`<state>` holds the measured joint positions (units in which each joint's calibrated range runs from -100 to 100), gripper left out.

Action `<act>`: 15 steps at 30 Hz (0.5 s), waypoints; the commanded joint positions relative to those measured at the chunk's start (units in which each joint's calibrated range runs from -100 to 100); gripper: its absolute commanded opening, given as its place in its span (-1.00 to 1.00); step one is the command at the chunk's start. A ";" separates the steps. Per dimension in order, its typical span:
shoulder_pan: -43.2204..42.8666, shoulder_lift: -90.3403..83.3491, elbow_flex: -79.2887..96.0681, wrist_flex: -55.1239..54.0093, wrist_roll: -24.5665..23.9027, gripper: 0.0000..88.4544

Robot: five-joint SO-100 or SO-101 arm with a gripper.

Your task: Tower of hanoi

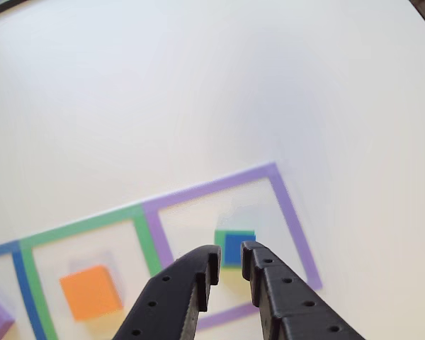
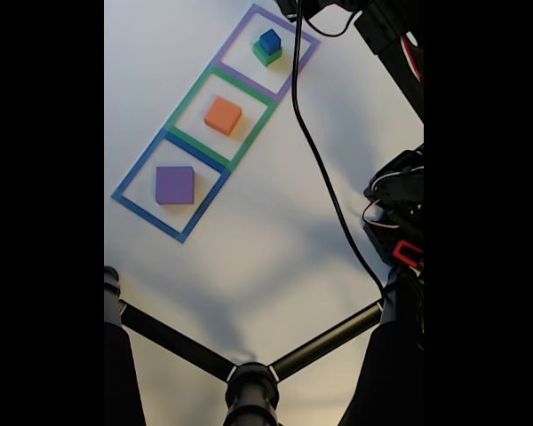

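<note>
I see my pincer [image 1: 230, 265] at the bottom centre of the other view, fingers slightly spread and empty, before the blue cube [image 1: 239, 248] sitting on the green block [image 1: 222, 239]. In the fixed view's upper left, the orange block [image 2: 223, 115] and purple block [image 2: 175, 185] lie apart on the white tabletop [image 2: 275, 222].

My black gripper [image 1: 230, 265] fingers, blue cube [image 2: 269, 40] on green block [image 2: 266, 55], orange block [image 2: 223, 115], purple block [image 2: 174, 185], taped outlines purple [image 2: 298, 64], green [image 2: 253, 129], blue [image 2: 133, 173], white table [image 2: 275, 222], black cable [image 2: 324, 177]
</note>
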<state>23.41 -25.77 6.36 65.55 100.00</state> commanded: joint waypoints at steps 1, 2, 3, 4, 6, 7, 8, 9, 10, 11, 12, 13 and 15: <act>-4.16 -5.00 -12.86 17.45 0.00 -1.00; -5.15 -5.64 -13.95 19.56 0.00 -1.00; -6.37 -6.28 -14.95 21.66 0.00 -1.00; -7.52 -6.93 -15.59 23.28 0.00 -1.00; -9.58 -8.37 -15.95 25.47 0.00 -1.00; -10.57 -9.01 -15.95 26.60 0.00 -1.00; -11.33 -9.49 -15.95 27.57 0.00 -1.00; -12.24 -9.89 -15.95 28.54 0.00 -1.00; -12.93 -10.05 -15.86 29.51 0.00 -1.00; -13.54 -10.21 -15.59 30.40 0.00 -0.99; -14.07 -10.45 -14.86 30.81 0.00 -0.94; -14.53 -10.93 -13.50 30.89 0.00 -0.88; -14.76 -12.37 -9.77 29.84 0.00 -0.79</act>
<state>9.84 -34.51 -6.36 95.85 100.00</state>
